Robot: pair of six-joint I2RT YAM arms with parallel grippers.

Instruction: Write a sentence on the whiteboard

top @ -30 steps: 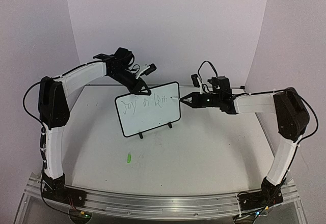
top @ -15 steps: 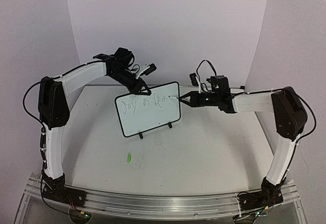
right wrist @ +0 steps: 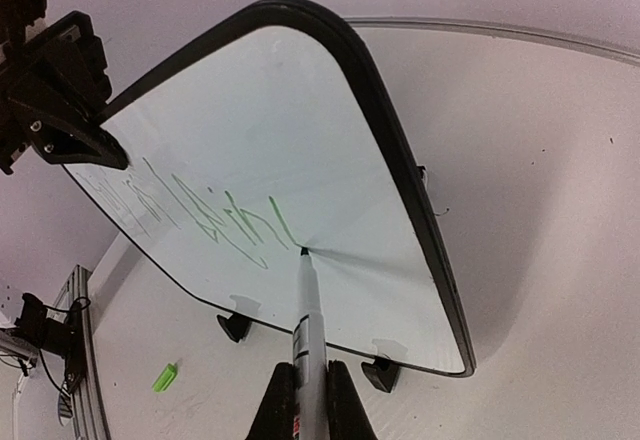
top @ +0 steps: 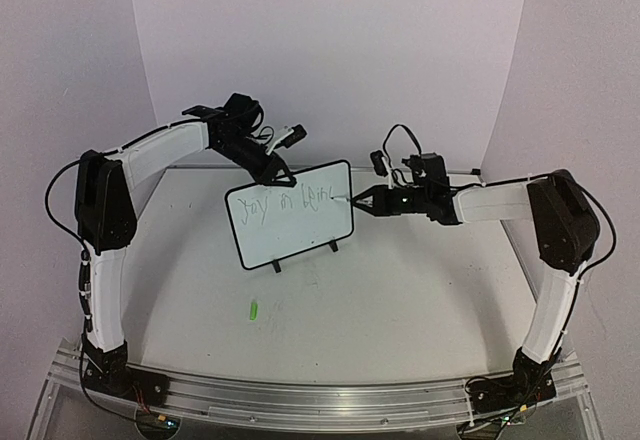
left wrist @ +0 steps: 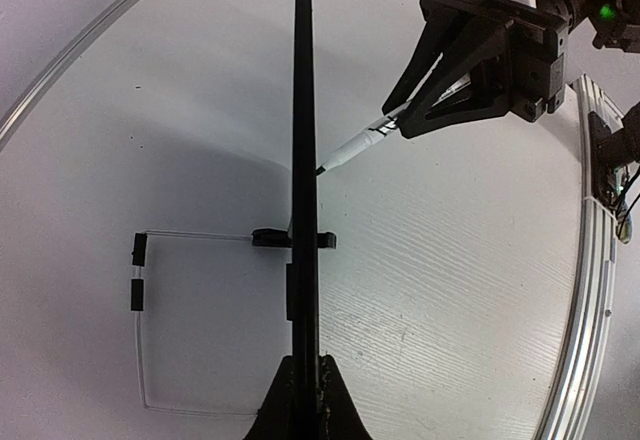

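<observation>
The whiteboard [top: 300, 232] stands upright on its two black feet at the middle back of the table. The sentence [top: 290, 202] is a green scrawl in one visible line across its upper face, also seen in the right wrist view [right wrist: 205, 215]. My left gripper [top: 283, 173] is shut on the board's top edge; in the left wrist view [left wrist: 305, 395] the board [left wrist: 303, 140] shows edge-on. My right gripper [top: 362, 199] is shut on a marker [right wrist: 307, 315], whose tip touches the board's face [right wrist: 330, 130] at the right end of the scrawl.
A small green cap [top: 253, 310] lies on the table in front of the board, also visible in the right wrist view [right wrist: 164, 376]. A metal rail [top: 320, 397] runs along the near edge. White walls close off the back and sides.
My right gripper has shifted slightly left and down with the marker, and the tip has moved on the board's face near the end of the scrawl. The left arm and board have held still.
</observation>
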